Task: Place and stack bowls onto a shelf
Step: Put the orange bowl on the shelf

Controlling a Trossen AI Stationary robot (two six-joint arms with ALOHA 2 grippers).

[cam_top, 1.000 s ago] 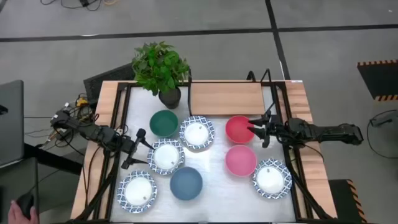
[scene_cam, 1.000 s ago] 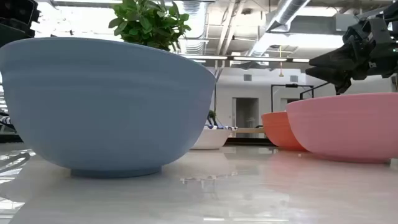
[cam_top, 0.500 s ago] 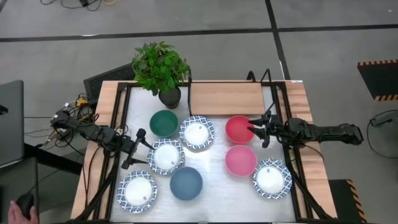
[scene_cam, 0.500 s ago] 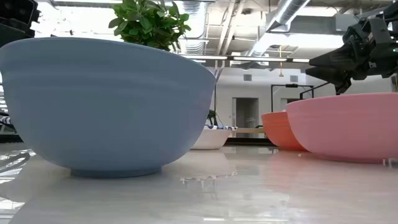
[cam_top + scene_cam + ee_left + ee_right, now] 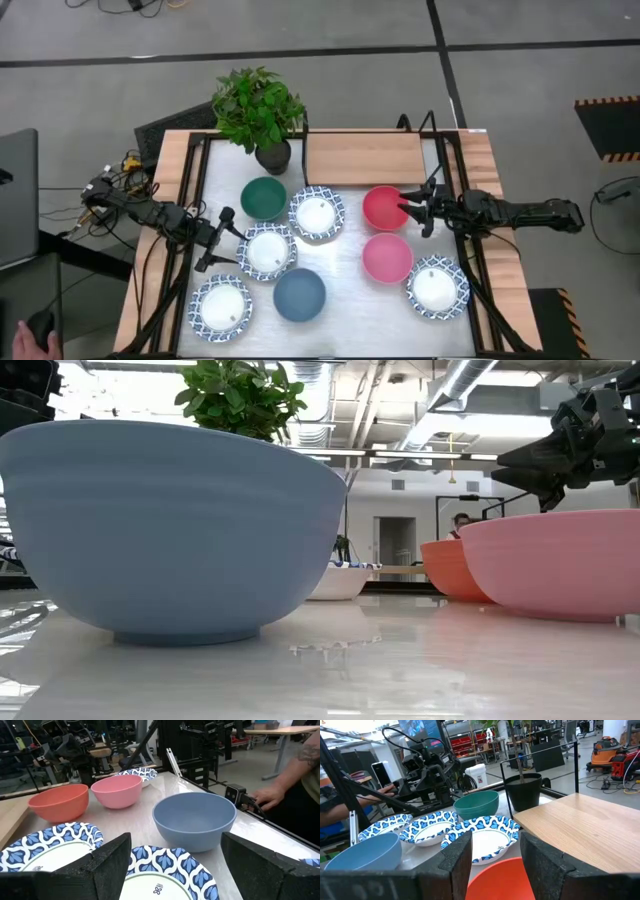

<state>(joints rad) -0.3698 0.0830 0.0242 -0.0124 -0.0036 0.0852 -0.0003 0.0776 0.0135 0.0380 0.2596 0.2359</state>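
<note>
Eight upright bowls (image 5: 300, 296) sit unstacked on the tabletop (image 5: 345, 300), before the bare wooden shelf (image 5: 365, 157).

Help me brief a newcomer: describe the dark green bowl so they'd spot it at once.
Start at the potted plant at the back left of the metal table. The green bowl sits just in front of its pot, left of a blue-patterned white bowl. It is the only dark green bowl, plain, with no pattern.

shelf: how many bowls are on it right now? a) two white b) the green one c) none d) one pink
c, the high view shows the shelf as a bare wooden board, while the bowls, such as the green bowl, all sit on the metal tabletop.
</note>
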